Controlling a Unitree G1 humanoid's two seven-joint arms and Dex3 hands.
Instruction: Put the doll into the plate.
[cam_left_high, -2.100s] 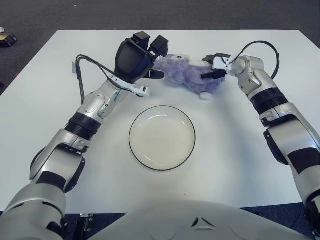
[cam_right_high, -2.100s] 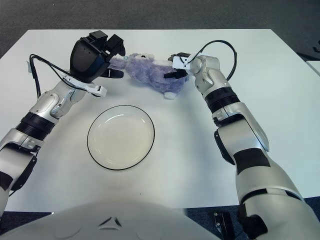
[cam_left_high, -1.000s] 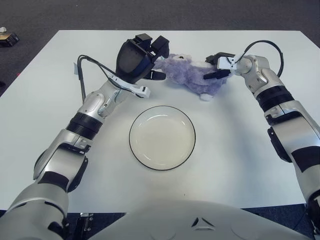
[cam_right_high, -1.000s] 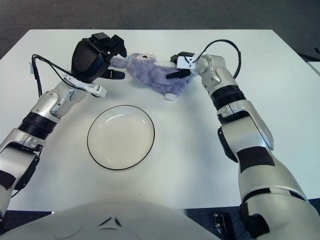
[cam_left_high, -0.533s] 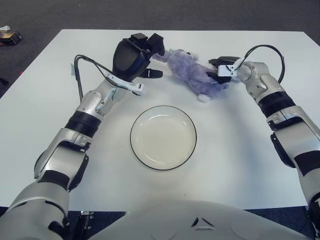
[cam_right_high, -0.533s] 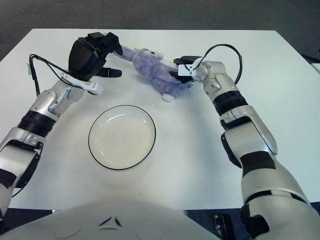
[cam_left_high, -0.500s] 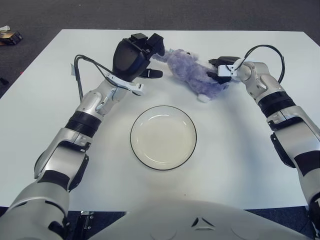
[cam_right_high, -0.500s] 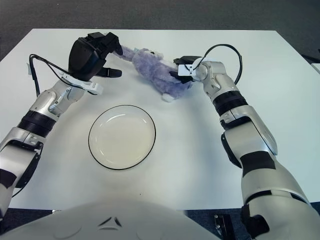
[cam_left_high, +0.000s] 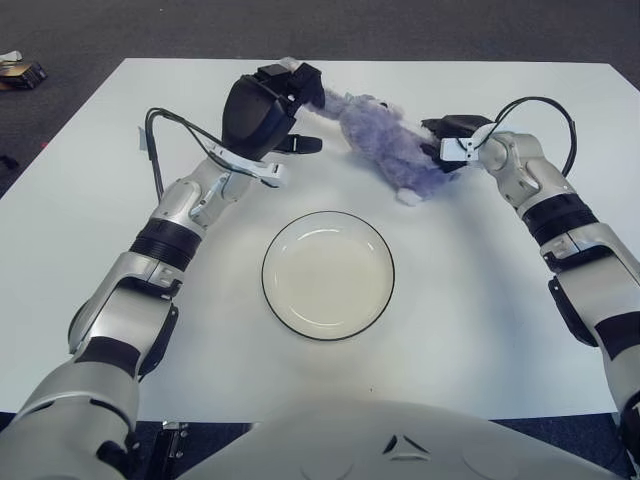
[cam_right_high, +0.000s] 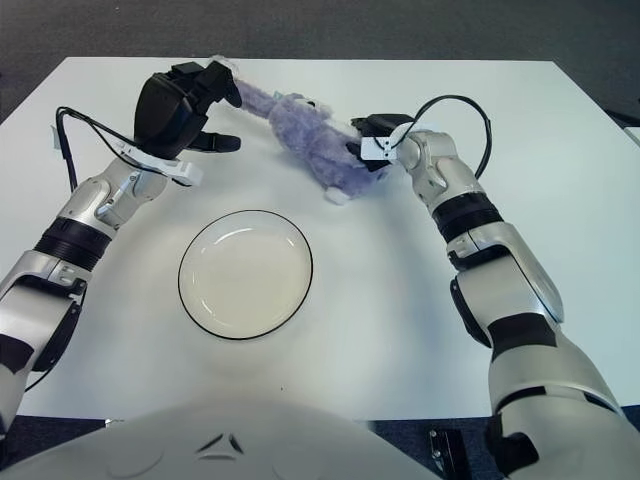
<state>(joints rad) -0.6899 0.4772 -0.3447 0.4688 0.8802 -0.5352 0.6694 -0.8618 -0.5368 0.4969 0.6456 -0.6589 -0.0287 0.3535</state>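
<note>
Both robot hands, left robot hand (cam_left_high: 283, 100) and right robot hand (cam_left_high: 447, 145), grip the doll (cam_left_high: 385, 145) between them.

White desk (cam_left_high: 480, 330), rectangular, w/ dark carpet floor (cam_left_high: 400, 25) beyond its far edge. Round plate (cam_left_high: 328, 275) w/ dark rim lies flat near desk centre, toward near edge. Purple doll (cam_left_high: 385, 148) near far edge, centre-right; can't tell how much of it touches the desk.

white table (cam_left_high: 90, 200) — dark carpet floor (cam_left_high: 400, 25)
</note>
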